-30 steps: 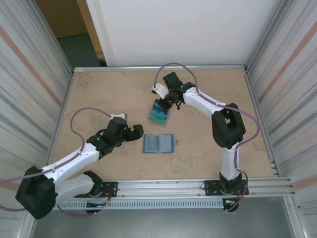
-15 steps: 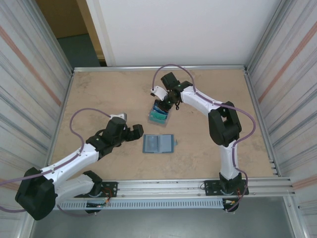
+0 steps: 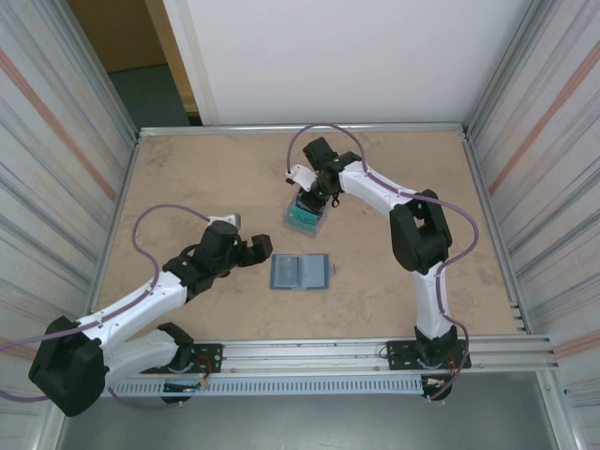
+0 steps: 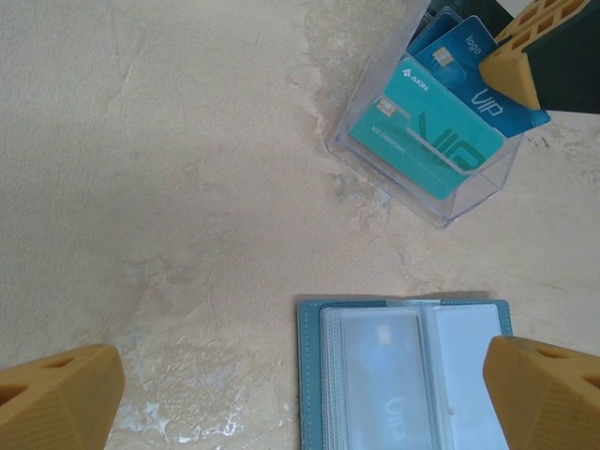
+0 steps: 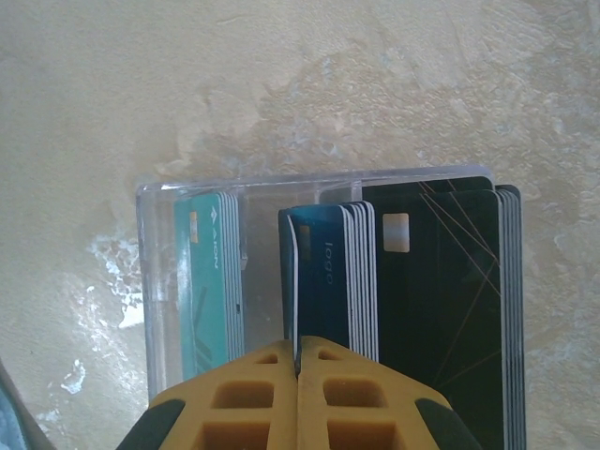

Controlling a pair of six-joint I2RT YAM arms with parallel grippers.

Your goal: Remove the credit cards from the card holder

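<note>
**Counter (image 3: 187,178), seen from the near side.** Centre: 1 card holder (image 3: 300,272), lying open, lining up, w/ a pale card (image 4: 384,375) showing through one pocket; nothing lies over it. Beyond it, apart: 1 clear tray (image 4: 450,199) w/ 3 upright stacks of credit cards: teal stack (image 5: 211,281), blue stack (image 5: 352,281), black stack (image 5: 450,300). Right pincer (image 5: 298,375) over the tray, clenched on a blue card (image 5: 292,281) beside the blue stack, part-blocking the tray. Left pincer (image 3: 260,249) released, jaws wide, near the holder's left, not touching.
</note>
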